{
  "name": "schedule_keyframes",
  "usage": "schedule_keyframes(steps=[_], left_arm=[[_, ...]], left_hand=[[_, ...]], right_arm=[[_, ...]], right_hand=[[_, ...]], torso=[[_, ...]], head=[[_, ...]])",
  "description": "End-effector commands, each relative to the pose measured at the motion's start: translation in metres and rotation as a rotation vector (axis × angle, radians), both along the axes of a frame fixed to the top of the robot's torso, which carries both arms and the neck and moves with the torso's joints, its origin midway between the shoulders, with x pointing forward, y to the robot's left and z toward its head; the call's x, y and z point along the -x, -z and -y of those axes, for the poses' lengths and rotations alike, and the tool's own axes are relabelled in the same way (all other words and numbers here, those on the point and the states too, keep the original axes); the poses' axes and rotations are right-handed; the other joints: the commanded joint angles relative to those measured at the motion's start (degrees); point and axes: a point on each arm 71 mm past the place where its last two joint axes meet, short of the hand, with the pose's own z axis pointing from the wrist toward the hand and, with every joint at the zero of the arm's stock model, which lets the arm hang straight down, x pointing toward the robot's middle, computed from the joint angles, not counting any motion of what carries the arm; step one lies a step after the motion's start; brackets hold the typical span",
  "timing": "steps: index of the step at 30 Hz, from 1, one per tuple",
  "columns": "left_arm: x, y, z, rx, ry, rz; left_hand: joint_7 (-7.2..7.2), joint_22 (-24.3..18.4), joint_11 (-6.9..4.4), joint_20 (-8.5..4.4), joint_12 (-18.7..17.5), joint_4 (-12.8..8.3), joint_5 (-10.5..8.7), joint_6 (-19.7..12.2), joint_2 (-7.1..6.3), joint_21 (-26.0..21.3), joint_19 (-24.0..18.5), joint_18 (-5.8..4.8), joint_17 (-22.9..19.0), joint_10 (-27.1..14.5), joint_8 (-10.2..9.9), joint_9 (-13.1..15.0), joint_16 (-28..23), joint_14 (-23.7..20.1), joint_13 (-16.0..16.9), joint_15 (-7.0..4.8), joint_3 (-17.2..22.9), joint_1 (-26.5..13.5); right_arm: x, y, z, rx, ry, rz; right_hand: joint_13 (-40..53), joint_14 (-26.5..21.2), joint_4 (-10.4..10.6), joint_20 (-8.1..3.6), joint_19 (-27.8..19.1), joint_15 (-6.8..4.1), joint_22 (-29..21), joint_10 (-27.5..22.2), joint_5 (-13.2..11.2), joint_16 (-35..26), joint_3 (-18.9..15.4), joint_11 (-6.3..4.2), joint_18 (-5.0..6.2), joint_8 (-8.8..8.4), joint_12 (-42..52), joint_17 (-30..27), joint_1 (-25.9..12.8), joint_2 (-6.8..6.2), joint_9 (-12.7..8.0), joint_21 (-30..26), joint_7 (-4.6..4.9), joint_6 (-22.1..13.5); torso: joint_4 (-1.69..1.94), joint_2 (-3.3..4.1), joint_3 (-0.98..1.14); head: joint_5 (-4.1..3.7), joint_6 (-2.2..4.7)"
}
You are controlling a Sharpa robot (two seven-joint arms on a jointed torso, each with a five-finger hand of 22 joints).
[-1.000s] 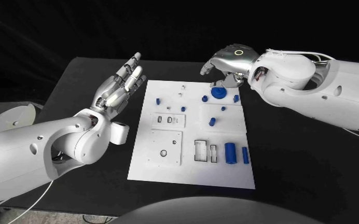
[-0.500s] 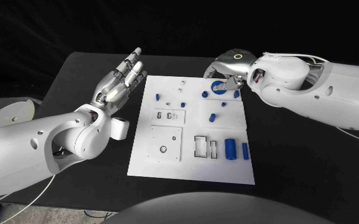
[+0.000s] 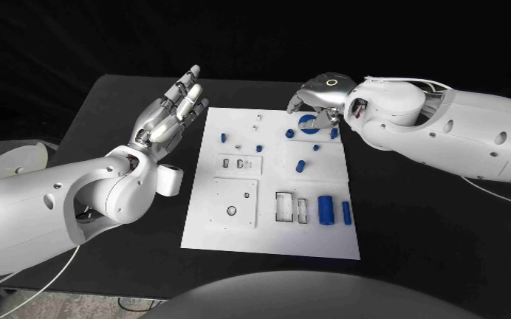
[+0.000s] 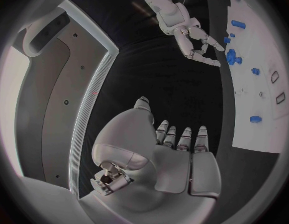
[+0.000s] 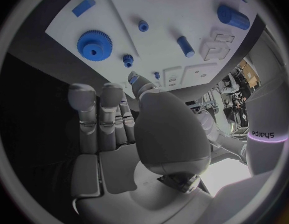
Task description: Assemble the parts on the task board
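Head view shows the white task board (image 3: 272, 219) lying in the middle of the black counter (image 3: 426, 215), with small blue parts spread over it. A blue gear (image 3: 309, 122) sits near the board's far edge, and two blue cylinders (image 3: 326, 209) lie side by side near its right edge, closer to the robot. The right hand (image 3: 320, 97) hovers over the far right corner just above the gear, fingers curled downward, holding nothing I can see. The left hand (image 3: 170, 116) is raised beside the board's left edge, palm flat, fingers straight and empty.
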Motion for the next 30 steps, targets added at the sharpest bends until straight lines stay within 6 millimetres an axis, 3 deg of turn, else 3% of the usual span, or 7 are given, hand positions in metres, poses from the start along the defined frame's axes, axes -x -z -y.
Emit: schedule_keyframes(steps=[1,13,30], left_arm=[[0.0,-0.003,0.002,0.03,0.02,0.014],[-0.002,-0.001,0.003,0.034,0.023,0.006],[-0.004,0.001,0.003,0.041,0.024,-0.008]], left_hand=[[0.22,0.02,0.44,0.46,-0.33,-0.03,0.41,0.17,-0.01,-0.21,0.01,0.48,-0.09,0.01,0.23,0.08,-0.21,0.05,-0.05,0.32,0.39,0.8],[0.46,0.04,0.91,0.67,-0.33,-0.02,0.94,0.19,0.15,-0.18,0.04,0.47,-0.09,0.01,0.22,0.08,-0.21,0.05,-0.05,0.56,0.49,1.07],[0.72,0.07,1.39,0.86,-0.33,-0.1,1.53,0.16,0.27,-0.14,0.09,0.47,-0.09,0.01,0.22,0.08,-0.21,0.05,-0.05,0.81,0.64,1.5]], right_arm=[[0.0,0.003,-0.004,-0.017,-0.027,-0.006],[-0.004,0.02,-0.014,-0.023,-0.041,-0.043],[-0.013,0.04,-0.014,0.011,0.0,-0.087]], right_hand=[[0.08,-0.33,0.01,-0.14,-0.43,-0.03,0.22,0.52,0.27,0.34,0.5,0.09,-0.3,-0.3,-0.01,0.17,-0.37,0.34,0.1,0.46,0.03,0.62],[0.15,-0.14,-0.3,-0.07,-0.4,0.05,1.58,1.31,0.61,1.51,1.02,0.32,-0.45,-0.68,0.24,1.59,-0.12,0.48,0.07,1.36,0.44,0.57],[-0.18,-1.08,-1.37,0.22,-1.47,0.36,2.08,1.02,3.48,1.07,2.71,0.69,-0.33,-1.21,-0.54,0.79,0.39,0.3,0.08,1.49,1.02,1.22]], torso=[[-0.06,-0.27,-0.1],[-0.06,-0.71,-0.15],[-0.23,-1.07,-0.25]], head=[[0.24,0.0],[0.54,0.0],[0.96,0.0]])
